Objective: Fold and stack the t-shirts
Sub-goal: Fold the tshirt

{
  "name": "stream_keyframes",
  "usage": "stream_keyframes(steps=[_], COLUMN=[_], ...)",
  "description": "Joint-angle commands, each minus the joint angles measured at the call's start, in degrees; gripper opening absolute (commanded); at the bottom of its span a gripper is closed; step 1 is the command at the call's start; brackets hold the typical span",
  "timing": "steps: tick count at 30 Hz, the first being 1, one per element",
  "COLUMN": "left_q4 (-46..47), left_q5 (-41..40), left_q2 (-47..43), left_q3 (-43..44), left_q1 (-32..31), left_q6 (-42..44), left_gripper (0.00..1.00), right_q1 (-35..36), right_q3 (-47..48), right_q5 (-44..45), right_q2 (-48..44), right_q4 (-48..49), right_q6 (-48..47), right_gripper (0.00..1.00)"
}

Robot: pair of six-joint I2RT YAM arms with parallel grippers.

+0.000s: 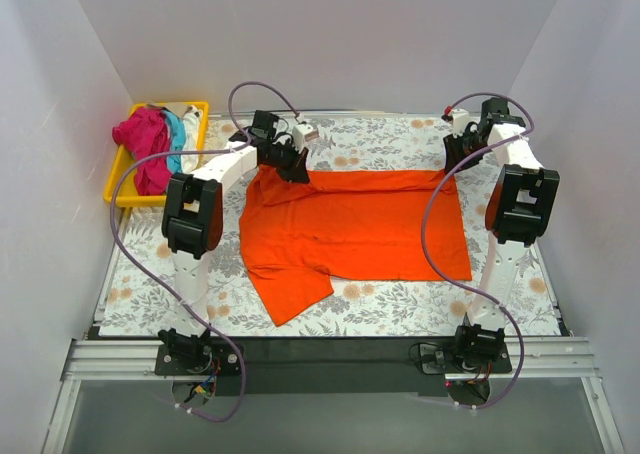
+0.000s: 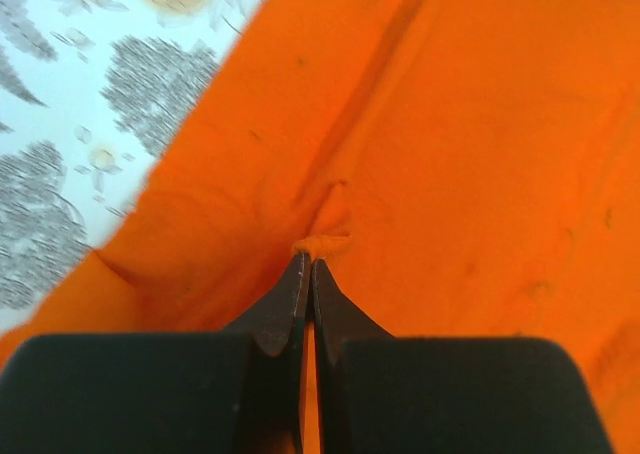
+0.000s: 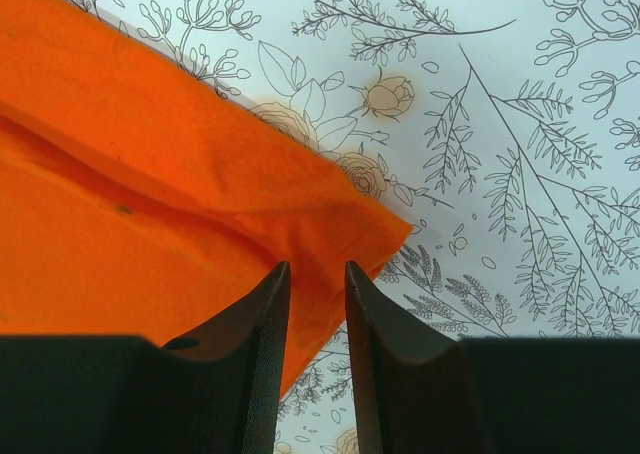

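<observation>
A vivid orange t-shirt (image 1: 350,229) lies spread on the flowered table, one sleeve pointing toward the near edge. My left gripper (image 1: 291,161) is at its far left corner, shut on a small pinch of the orange cloth (image 2: 320,242); the left gripper (image 2: 309,262) has its jaws pressed together. My right gripper (image 1: 456,156) is at the shirt's far right corner. In the right wrist view the right gripper (image 3: 317,270) is open with a narrow gap, its tips just over the orange corner (image 3: 340,224). Magenta (image 1: 142,144), teal (image 1: 175,134) and white shirts lie bunched in the tray.
A yellow plastic tray (image 1: 122,196) stands at the back left, on the table. White walls close in the left, back and right sides. The flowered tablecloth (image 1: 400,304) shows bare in front of the shirt.
</observation>
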Motion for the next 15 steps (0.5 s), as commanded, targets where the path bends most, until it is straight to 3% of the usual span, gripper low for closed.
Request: stream_keyframes(steps=[1,9,11,15], left_q4=[-4.0,-8.5,-9.2,-11.9], left_q5=[2.7,2.1,2.2,4.9], left_q2=[-6.8,-10.8,-11.7,-12.6], left_q3=[-3.2,-13.1,-13.9,-12.2], left_q1=[-0.9,-2.5,-3.2,-3.3], left_q6=[2.2,7.2,7.3,4.9], left_gripper=[0.0,0.01,0.17,0.27], right_q1=[-0.2,-0.2,-0.1,0.0], right_q3=[0.1,-0.3,-0.4,-0.9], right_q5=[0.0,0.2,0.4,-0.2], right_q2=[-1.9,-2.8,-2.6,-2.8], right_q4=[-0.7,-1.1,-1.5,-3.1], right_q6=[-0.1,-1.1,-1.5,-2.6], right_gripper=[0.31,0.31,0.31,0.39])
